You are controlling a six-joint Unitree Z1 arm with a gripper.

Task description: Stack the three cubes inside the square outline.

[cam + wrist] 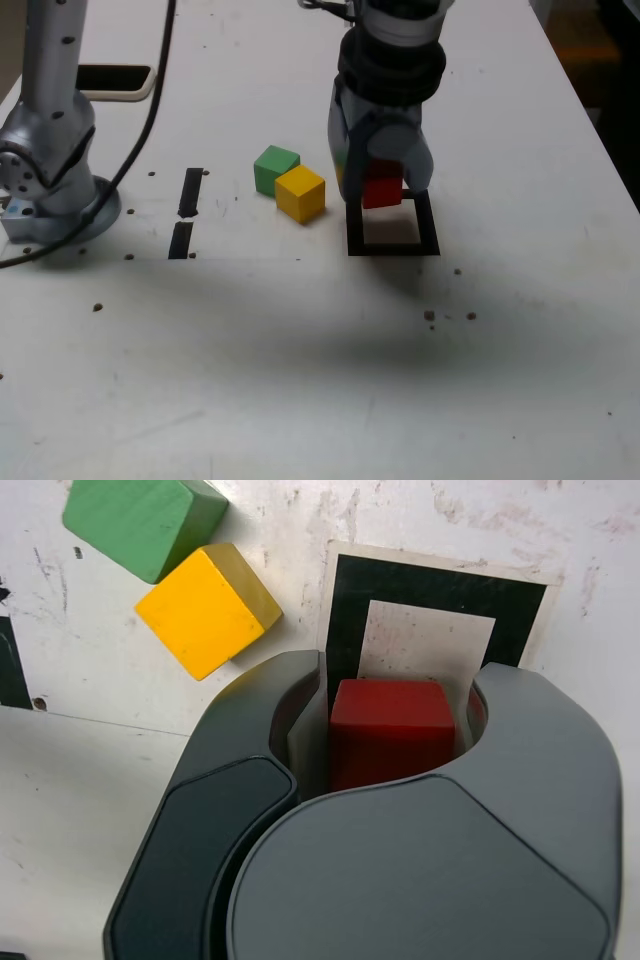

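My gripper (382, 188) is shut on the red cube (381, 187), which it holds just above the far edge of the square outline (392, 246). In the wrist view the red cube (390, 730) sits between the dark jaws of the gripper (390, 725), with the square outline (437, 592) right beyond it. The yellow cube (300, 193) and the green cube (275, 168) lie touching on the table, to the exterior view's left of the outline. Both also show in the wrist view, the yellow cube (207, 608) beside the green cube (140, 520).
The arm's base (45, 170) stands at the exterior view's left with a black cable (150, 110) trailing from it. Two short black bar marks (186, 212) lie between the base and the cubes. A dark flat object (112, 80) rests at the far left.
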